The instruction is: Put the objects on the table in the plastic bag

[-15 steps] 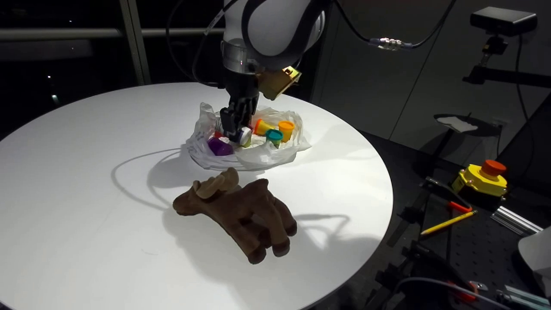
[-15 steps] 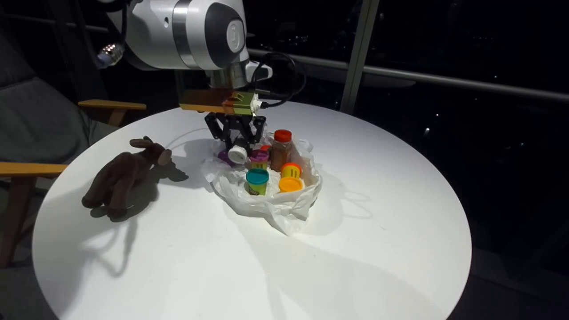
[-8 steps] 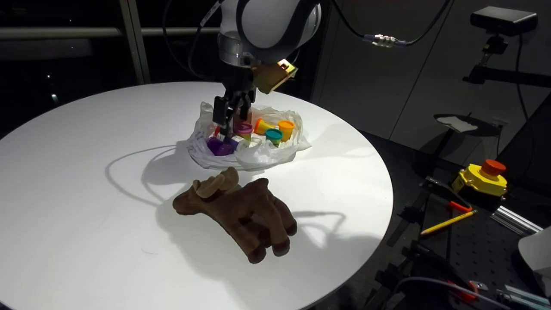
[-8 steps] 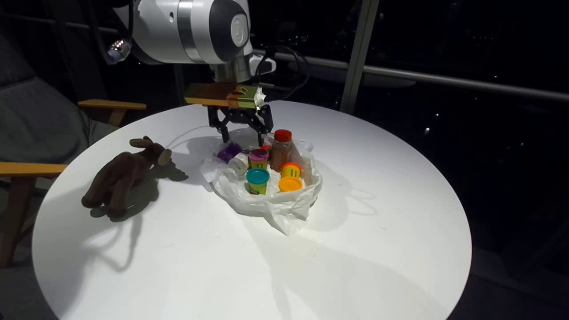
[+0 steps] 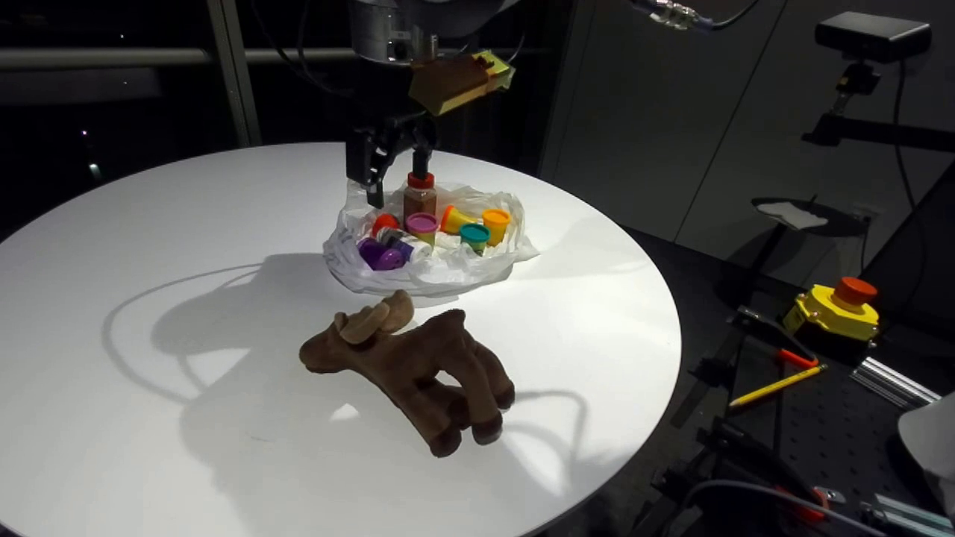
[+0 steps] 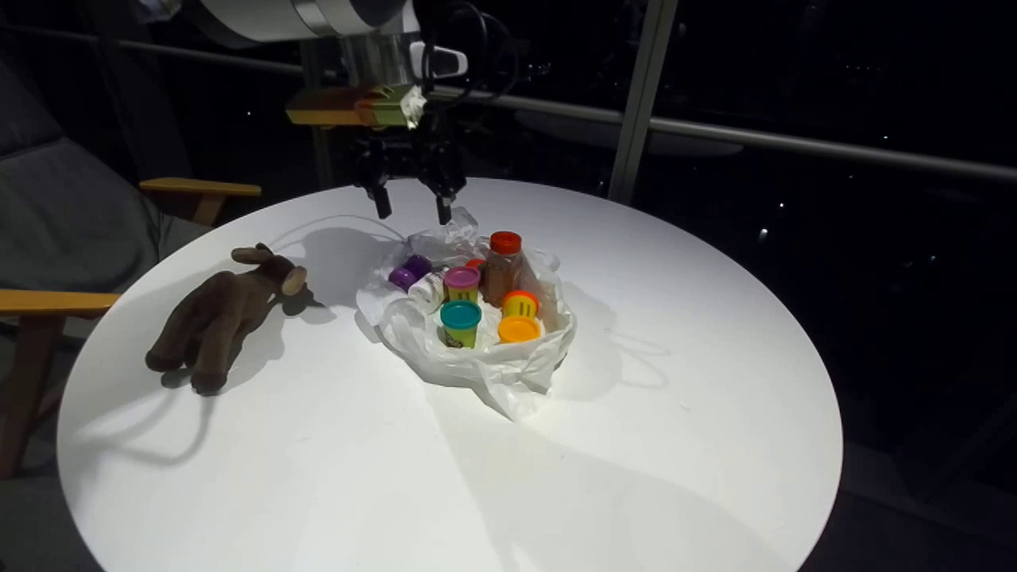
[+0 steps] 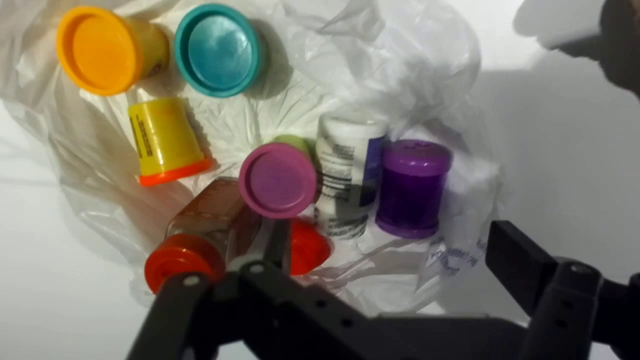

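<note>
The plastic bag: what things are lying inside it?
Inside the plastic bag: an orange tub, teal-lidded tub, yellow tub, pink-lidded tub, brown jar, white bottle, purple container, and a red object, partly covered in every view. Anything directly beneath them is hidden.

4 tubs (image 7: 217,50), 1 plush (image 5: 410,365), 1 plas. bag (image 6: 433,361)

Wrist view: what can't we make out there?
All in the wrist view:
Red object: partly hidden by the end effector, full shape unclear.
Red-capped jar: part of its cap is behind the end effector too.
Plush animal: nearly all cut off by the right edge.
White bottle: label print too small and blurred to read.
</note>
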{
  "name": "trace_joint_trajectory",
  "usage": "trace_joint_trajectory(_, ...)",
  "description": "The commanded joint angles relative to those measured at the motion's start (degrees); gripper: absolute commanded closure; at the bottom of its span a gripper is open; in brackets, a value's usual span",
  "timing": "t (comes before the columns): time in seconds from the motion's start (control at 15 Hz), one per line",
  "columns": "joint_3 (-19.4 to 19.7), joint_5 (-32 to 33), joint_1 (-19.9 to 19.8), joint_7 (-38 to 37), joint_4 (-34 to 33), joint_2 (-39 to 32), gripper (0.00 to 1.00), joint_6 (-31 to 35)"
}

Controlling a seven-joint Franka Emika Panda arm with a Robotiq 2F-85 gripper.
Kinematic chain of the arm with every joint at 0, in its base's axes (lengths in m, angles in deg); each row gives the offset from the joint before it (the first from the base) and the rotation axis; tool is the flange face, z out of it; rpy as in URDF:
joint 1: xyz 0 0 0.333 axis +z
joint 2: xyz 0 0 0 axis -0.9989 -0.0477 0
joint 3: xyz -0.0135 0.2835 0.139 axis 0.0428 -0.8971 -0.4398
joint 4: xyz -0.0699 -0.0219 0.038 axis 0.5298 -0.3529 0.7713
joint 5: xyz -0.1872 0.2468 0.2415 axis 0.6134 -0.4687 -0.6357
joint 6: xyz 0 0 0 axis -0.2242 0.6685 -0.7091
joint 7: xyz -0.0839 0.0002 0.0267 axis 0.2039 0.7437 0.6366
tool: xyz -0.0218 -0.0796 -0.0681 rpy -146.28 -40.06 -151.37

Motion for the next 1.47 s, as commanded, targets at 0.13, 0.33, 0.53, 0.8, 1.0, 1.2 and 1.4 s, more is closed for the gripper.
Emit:
trace_joint_trajectory(0.13, -5.9, -3.3, 2.7, -0.3, 0.7, 2.8, 0.00, -12.2)
trace_joint_trajectory(0.33, -10.2, -7.4, 2.1, 3.4, 1.9, 2.6, 0.00, -15.6)
trace_joint_trajectory(0.53, -12.3, -9.8, 1.9, 6.6, 3.4, 2.5, 0.00, -17.7)
trace_joint_trajectory(0.8, -13.2, -11.6, 0.9, 11.8, 5.8, 2.7, 0.00, -20.3)
trace_joint_trajectory(1.0, -14.3, -14.0, -0.4, 17.2, 7.1, 2.4, 0.00, -21.9)
trace_joint_trajectory(1.2, -14.9, -14.9, -1.3, 21.7, 9.4, 2.2, 0.00, -18.6)
trace_joint_trajectory(1.4, -14.3, -12.7, -0.9, 23.3, 12.6, 2.8, 0.00, -9.9)
